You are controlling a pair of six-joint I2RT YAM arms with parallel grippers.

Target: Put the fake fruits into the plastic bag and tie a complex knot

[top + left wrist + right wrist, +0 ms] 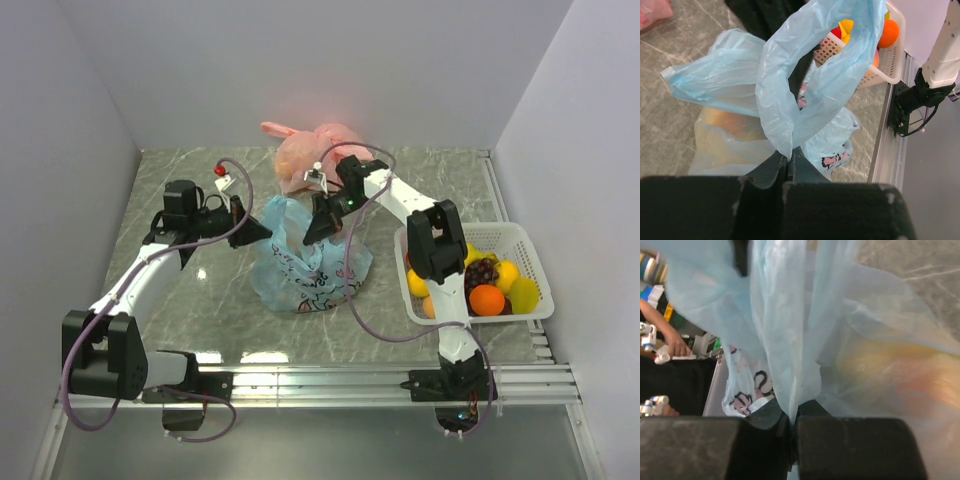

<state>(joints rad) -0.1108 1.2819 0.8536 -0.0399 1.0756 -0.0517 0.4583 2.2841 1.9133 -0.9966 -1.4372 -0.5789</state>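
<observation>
Top external: fake fruits (487,298) fill basket (520,232); left gripper (266,233), right gripper (309,237) pinch plastic bag (305,275).

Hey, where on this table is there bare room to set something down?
The table is bare at the back right, between pink bag and fruit basket, and near the front, between plastic bag and left arm. The middle is crowded: left gripper and right gripper pinch that bag.

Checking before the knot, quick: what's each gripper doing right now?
Left gripper: closed on a handle loop of the plastic bag.
Right gripper: closed on the plastic bag too.
</observation>
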